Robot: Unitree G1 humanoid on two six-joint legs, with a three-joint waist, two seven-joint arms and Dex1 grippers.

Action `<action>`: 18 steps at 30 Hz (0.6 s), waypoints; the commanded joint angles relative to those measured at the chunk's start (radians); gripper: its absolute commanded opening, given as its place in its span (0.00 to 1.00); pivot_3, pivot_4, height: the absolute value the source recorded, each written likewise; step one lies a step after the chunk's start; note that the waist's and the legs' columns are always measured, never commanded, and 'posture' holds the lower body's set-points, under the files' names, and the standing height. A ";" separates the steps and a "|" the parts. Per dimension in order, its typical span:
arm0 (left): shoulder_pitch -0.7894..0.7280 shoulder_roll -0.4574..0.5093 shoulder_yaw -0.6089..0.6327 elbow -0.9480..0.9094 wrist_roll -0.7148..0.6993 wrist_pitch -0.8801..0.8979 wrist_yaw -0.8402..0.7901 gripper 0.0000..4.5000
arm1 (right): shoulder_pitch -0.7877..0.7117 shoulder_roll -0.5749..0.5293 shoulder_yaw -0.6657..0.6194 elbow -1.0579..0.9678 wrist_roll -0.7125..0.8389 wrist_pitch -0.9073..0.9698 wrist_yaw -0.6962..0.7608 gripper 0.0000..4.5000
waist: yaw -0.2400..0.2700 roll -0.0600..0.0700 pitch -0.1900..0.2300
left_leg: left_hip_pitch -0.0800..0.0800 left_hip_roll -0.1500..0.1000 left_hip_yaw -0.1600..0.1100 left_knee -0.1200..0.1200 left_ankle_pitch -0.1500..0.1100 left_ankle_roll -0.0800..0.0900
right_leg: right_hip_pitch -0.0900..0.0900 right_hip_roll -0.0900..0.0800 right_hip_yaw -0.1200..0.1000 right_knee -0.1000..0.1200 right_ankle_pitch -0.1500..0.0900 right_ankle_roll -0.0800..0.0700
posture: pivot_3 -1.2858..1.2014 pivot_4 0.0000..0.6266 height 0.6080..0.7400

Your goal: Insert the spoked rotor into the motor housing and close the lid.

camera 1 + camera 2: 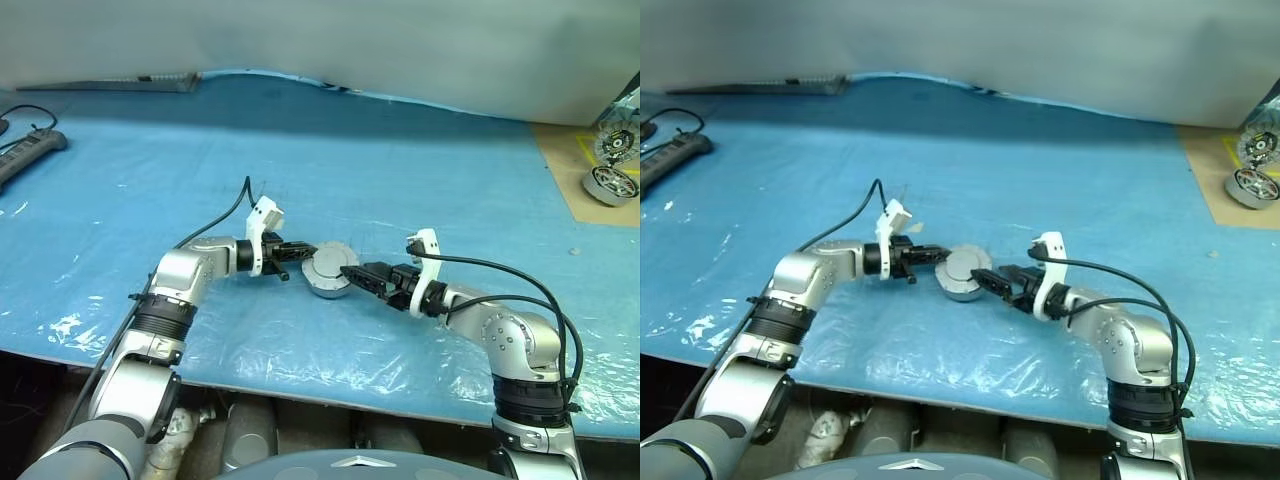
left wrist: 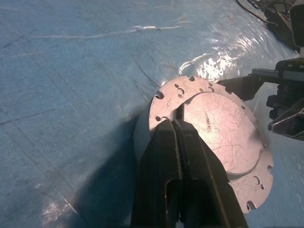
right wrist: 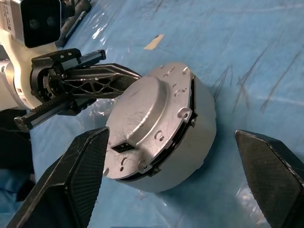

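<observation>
Here the motor housing (image 1: 329, 271) is the landmark: it sits on the blue plastic-covered table (image 1: 400, 150), between the two grippers. The lid (image 3: 142, 121) lies on top of it with its plain grey face up, though a dark slit shows along one side between lid and housing wall, so I judge it not quite seated yet. The spoked rotor cannot be seen, presumably because it is already inside under the lid.

The left gripper (image 2: 176, 124) has its two fingers clenched together with nothing between them, the joined tips resting on the lid's flange at the housing's far-left edge. That looks like a press or a steadying touch, holding the assembly from sliding, rather than a grasp. Its arm comes in from the housing's left, forearm low over the table, gripper pointing across toward the right and slightly downward.

The right gripper (image 1: 352, 273) is released, its fingers (image 3: 78, 178) spread wide to either side of the housing without touching it, free to re-grip or push the lid down. Its arm reaches in from the housing's right, pointing left and a little downward.

Well away to the housing's far right, a duplicate motor (image 1: 610, 184) rests on a brown board (image 1: 565, 165)
</observation>
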 commanded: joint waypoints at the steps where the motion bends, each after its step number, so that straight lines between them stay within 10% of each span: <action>1: 0.012 -0.007 -0.019 -0.003 0.014 0.002 -0.002 0.00 | -0.013 0.034 -0.054 0.010 0.082 0.066 -0.037 0.99 | 0.000 0.000 0.000 | 0.000 0.000 0.000 0.000 0.000 0.000 | 0.000 0.000 0.000 0.000 0.000 0.000 | 0.52 0.24 1.00; 9: 0.011 -0.012 -0.020 0.003 0.027 -0.011 -0.006 0.00 | -0.050 0.136 -0.178 0.114 0.196 0.179 -0.134 0.99 | 0.000 0.000 0.000 | 0.000 0.000 0.000 0.000 0.000 0.000 | 0.000 -0.001 0.000 0.000 0.002 0.003 | 0.52 0.24 1.00; 18: 0.014 -0.020 -0.020 0.006 0.036 -0.020 -0.006 0.00 | -0.067 0.210 -0.307 0.183 0.340 0.283 -0.211 0.41 | -0.001 0.001 0.000 | -0.002 -0.001 0.000 -0.001 0.000 -0.001 | -0.004 0.000 -0.001 0.000 0.002 0.004 | 0.52 0.24 1.00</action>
